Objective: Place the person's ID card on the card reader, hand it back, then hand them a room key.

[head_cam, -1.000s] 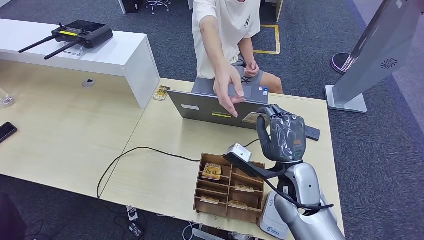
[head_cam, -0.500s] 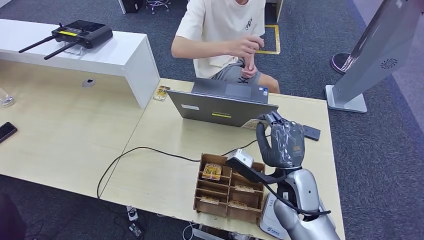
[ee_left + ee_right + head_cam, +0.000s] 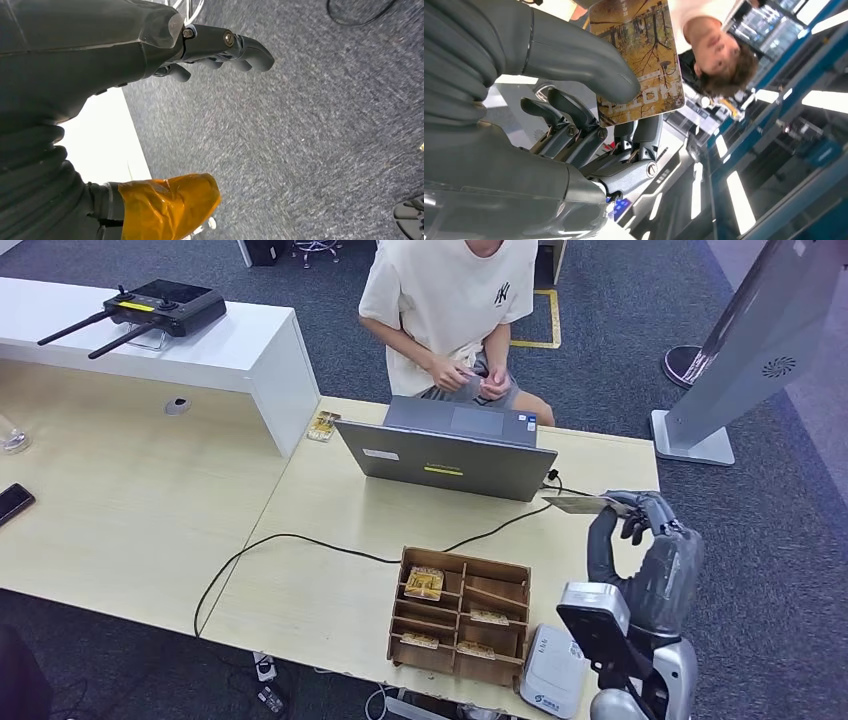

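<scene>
The right hand (image 3: pixel 650 565) pinches a card (image 3: pixel 575 504) flat at its fingertips, apparently the person's ID card; the left hand (image 3: pixel 150 50) hangs loosely curled, holding nothing.

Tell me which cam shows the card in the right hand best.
Right wrist view: the card faces the lens, printed side clear, pinched in the right hand. Head view catches it edge-on. Left wrist view looks at carpet.

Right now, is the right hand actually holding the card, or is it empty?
Holding. The right hand pinches the card between thumb and fingers; the head view shows it held flat above the table.
</scene>
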### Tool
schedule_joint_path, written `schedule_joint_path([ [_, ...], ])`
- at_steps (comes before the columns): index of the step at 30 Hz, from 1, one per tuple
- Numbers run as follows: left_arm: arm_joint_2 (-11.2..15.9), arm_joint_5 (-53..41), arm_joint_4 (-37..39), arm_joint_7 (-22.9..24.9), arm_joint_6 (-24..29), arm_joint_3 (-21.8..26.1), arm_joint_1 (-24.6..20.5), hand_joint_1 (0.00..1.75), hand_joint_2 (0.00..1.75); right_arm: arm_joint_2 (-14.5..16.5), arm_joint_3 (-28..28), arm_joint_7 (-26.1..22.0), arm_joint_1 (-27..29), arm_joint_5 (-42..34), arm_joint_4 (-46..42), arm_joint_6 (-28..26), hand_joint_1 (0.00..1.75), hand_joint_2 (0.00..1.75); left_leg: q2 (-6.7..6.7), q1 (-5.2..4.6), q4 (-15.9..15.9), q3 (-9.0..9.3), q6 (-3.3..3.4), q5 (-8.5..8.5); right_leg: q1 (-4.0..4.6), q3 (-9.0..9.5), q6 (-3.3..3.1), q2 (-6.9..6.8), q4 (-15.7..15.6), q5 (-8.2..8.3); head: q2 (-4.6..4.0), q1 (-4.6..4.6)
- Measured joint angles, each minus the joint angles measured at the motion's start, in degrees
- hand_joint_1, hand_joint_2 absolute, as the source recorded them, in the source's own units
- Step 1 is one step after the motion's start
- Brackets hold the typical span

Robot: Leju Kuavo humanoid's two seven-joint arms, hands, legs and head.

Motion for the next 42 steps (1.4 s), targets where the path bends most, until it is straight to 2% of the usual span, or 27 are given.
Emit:
schedule_joint_path([
  [7, -0.2, 1.1, 0.0, 0.0, 0.4, 1.7, 0.7, 0.0, 1.75, 0.0, -4.6, -2.6, 8.7, -6.1, -7.7, 1.2, 1.75, 1.75, 0.02, 0.0, 0.0, 0.0, 0.01, -0.01, 0.0, 0.0, 0.0, 0.02, 0.0, 0.0, 0.0, -0.01],
  [14, -0.5, 1.2, 0.0, 0.0, 0.4, 2.4, 0.7, 0.0, 1.75, 0.0, -6.1, -3.0, 10.9, -6.4, -10.1, 1.7, 1.75, 1.75, 0.02, 0.0, 0.0, 0.03, 0.01, 0.0, 0.0, 0.0, -0.01, 0.02, 0.0, 0.01, 0.0, -0.01],
  [17, -0.6, 1.7, 0.0, 0.0, 0.5, 2.9, 0.7, 0.0, 1.75, 0.0, -6.4, -2.7, 11.8, -9.3, -10.5, 4.1, 1.75, 1.75, 0.02, 0.0, 0.0, 0.04, 0.0, 0.0, 0.0, 0.01, -0.01, 0.02, 0.0, 0.01, 0.0, -0.01],
  [21, -0.7, 2.9, 0.0, -0.1, 0.6, 4.0, 0.8, 0.0, 1.75, -0.5, -7.1, -1.6, 15.0, -17.9, -10.2, 11.3, 1.75, 1.75, 0.0, 0.0, 0.0, 0.01, 0.01, -0.01, 0.0, 0.0, 0.0, 0.01, 0.0, -0.01, 0.0, -0.01],
  [24, -1.0, 3.6, 0.0, -0.2, 0.7, 4.9, 0.9, 0.0, 1.75, -1.6, -7.4, -0.3, 17.5, -20.6, -9.2, 13.8, 1.75, 1.75, 0.0, 0.0, 0.0, -0.02, 0.02, -0.02, 0.0, 0.0, 0.0, 0.0, 0.0, -0.02, 0.0, -0.01],
  [31, -1.2, 4.4, 0.0, -0.2, 0.7, 6.6, 0.9, 0.0, 1.75, -4.5, -7.4, 4.1, 20.3, -21.0, -6.5, 16.3, 1.75, 1.75, 0.01, 0.0, 0.0, -0.01, -0.02, -0.08, 0.0, -0.01, 0.0, 0.01, 0.0, -0.01, 0.0, -0.01],
  [42, -1.4, 4.9, 0.0, -0.6, 0.5, 8.5, 0.9, 0.0, 1.75, -7.8, -4.4, 9.4, 19.0, -18.4, -3.0, 19.1, 1.75, 1.75, 0.01, 0.01, 0.0, 0.0, -0.02, -0.08, 0.0, 0.0, 0.0, 0.02, 0.0, -0.01, 0.0, -0.01],
])
